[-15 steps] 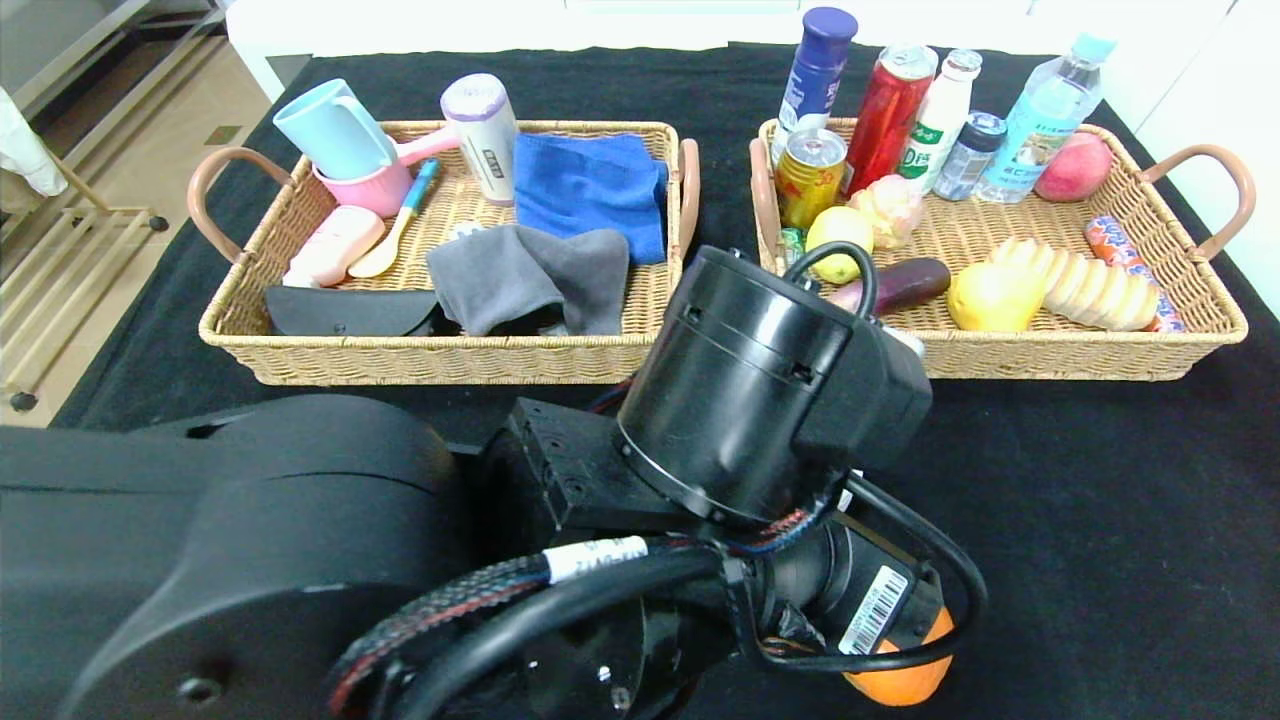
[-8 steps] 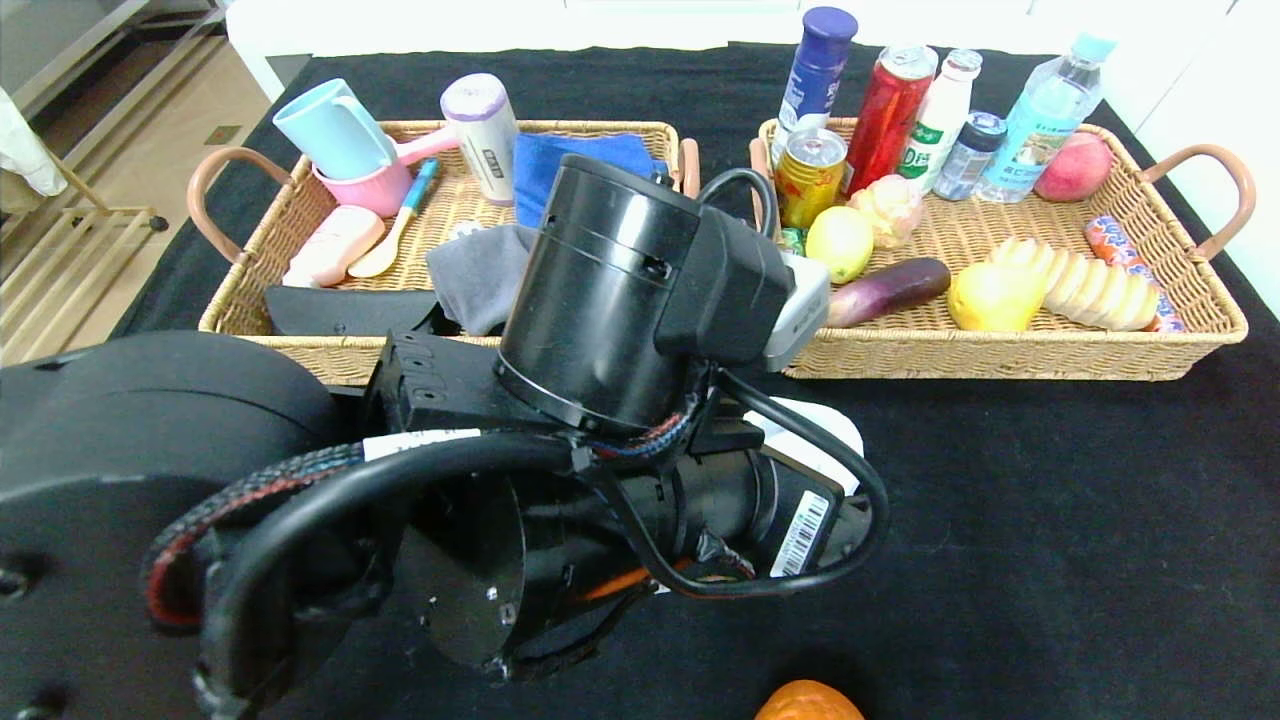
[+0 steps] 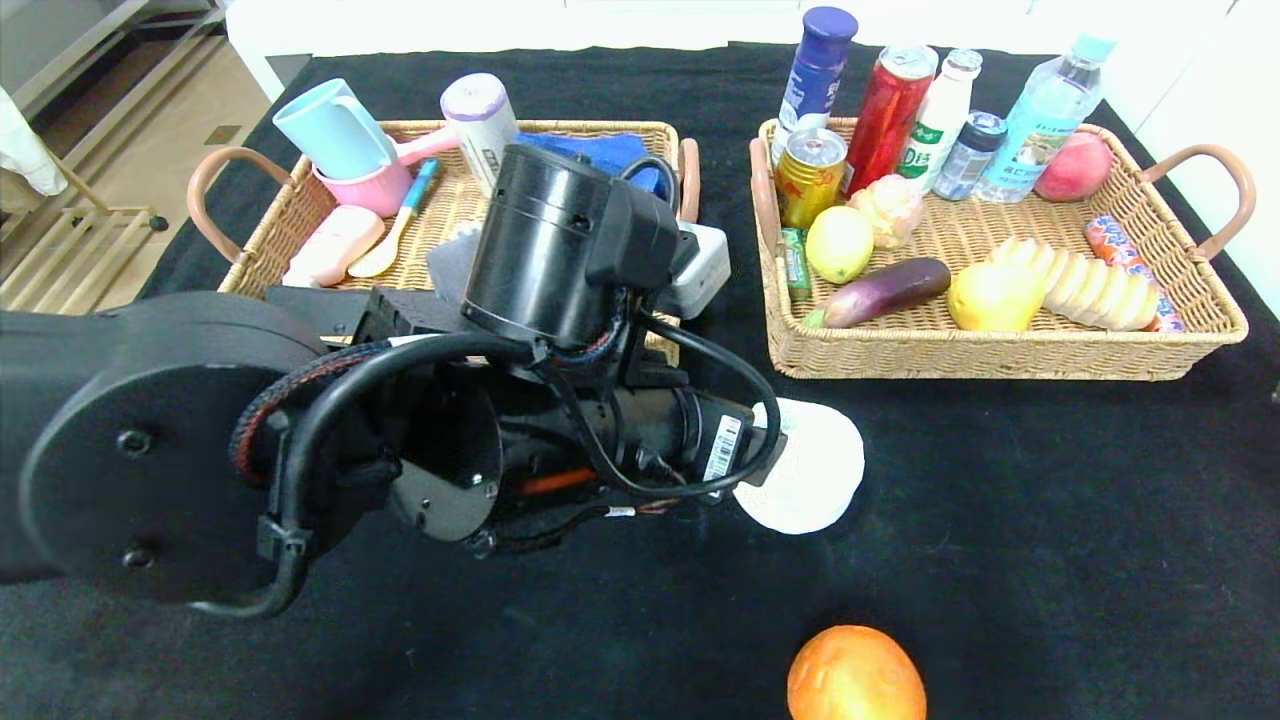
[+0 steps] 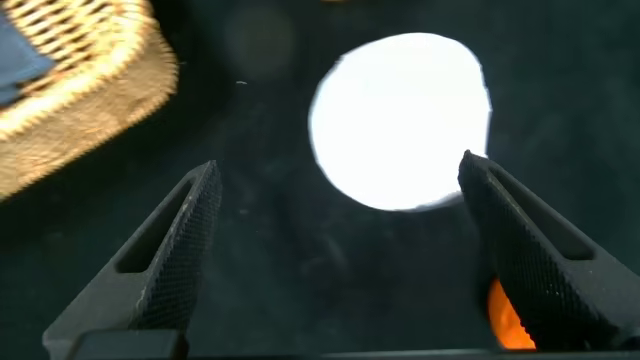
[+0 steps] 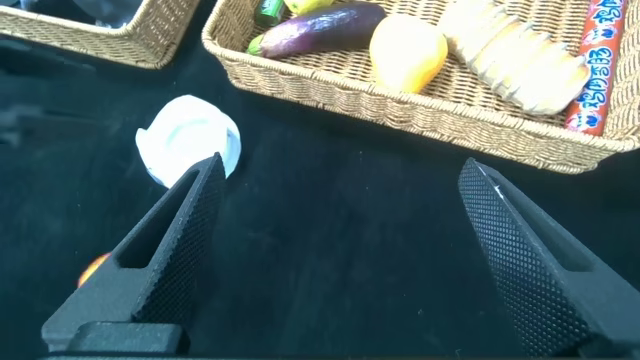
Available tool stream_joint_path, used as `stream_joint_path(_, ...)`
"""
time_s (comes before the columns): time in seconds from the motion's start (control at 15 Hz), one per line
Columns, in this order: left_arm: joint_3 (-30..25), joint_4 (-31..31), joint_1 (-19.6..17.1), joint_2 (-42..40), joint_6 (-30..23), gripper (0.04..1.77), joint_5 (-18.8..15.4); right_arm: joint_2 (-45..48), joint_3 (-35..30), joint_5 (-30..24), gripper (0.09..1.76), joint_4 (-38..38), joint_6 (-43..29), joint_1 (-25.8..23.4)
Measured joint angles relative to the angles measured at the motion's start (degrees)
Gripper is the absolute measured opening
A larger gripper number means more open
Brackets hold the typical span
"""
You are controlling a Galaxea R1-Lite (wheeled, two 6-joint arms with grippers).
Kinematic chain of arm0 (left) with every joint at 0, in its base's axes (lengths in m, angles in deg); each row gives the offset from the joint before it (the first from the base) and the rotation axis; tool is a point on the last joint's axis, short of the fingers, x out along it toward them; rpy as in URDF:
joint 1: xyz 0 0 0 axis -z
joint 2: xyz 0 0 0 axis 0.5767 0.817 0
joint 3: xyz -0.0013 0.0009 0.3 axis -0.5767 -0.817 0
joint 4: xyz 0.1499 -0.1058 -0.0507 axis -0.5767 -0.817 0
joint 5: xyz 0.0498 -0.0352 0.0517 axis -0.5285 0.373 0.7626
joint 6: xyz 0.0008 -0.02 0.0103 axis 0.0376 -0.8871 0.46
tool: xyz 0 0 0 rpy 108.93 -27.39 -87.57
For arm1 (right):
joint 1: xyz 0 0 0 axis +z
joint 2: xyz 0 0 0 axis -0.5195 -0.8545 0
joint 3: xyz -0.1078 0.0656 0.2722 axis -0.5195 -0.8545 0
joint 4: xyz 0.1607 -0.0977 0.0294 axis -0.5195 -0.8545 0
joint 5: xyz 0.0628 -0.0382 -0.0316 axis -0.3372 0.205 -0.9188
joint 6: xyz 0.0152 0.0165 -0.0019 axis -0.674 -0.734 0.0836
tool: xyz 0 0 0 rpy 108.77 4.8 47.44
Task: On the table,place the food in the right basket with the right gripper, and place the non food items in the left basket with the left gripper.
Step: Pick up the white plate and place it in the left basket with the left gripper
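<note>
black left gripper (image 4: 340, 250) spread wide over the white roll (image 4: 400, 120); right gripper (image 5: 340, 250) wide too.

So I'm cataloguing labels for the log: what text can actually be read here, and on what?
"D": white drink bottle.
Gold can: red print, unreadable.
Blue bottle, water bottle, sausage wrapper: too small to read.
Left arm's barcode sticker: bars only.

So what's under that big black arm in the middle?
The white roll pokes out on the black table, between the left gripper's open jaws. The arm hides much of the left basket.
</note>
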Motion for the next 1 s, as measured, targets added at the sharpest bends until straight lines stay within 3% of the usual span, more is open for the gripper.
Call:
stream_joint_path(0.67,6.1,-0.7,-4.0,7.1,-0.2,1.72,0.0,0.1,-0.1,0.0,1.71,0.0,0.0,0.0)
stream_joint_path(1.0,8.9,-0.7,-4.2,10.5,0.0,1.72,0.2,0.2,-0.2,0.0,1.71,0.0,0.1,0.2)
